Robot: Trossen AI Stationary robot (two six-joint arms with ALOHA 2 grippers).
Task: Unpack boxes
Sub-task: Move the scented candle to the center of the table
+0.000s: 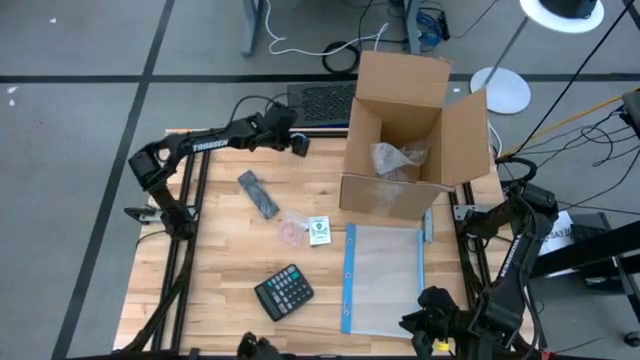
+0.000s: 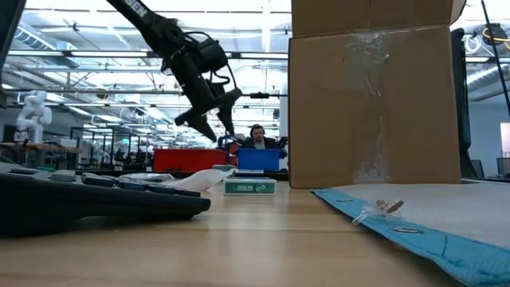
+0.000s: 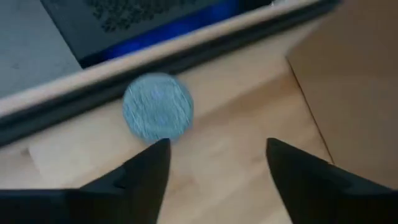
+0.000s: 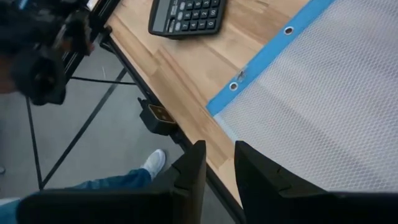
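Observation:
The brown cardboard box point(image 1: 410, 140) stands open on its base at the table's far right, and it fills the right of the low view point(image 2: 374, 104). A crumpled clear bag point(image 1: 396, 158) lies inside it. My left gripper point(image 1: 298, 144) hangs open above the table's far edge, just left of the box point(image 3: 214, 155). Beyond its fingertips a round blue-grey disc point(image 3: 157, 107) shows blurred; whether it rests on the wood I cannot tell. My right gripper point(image 4: 219, 165) hovers over the table's near edge beside the pouch's corner. Its fingers stand a little apart with nothing between them.
A clear pouch with a blue edge point(image 1: 385, 280) lies in front of the box. A calculator point(image 1: 284, 291), a dark bar-shaped device point(image 1: 258, 193), a small green-and-white carton point(image 1: 319, 230) and a pink item point(image 1: 292, 231) lie mid-table. A black grille-topped unit point(image 1: 325, 100) sits behind the far edge. A person's shoe point(image 4: 152, 163) shows below the near edge.

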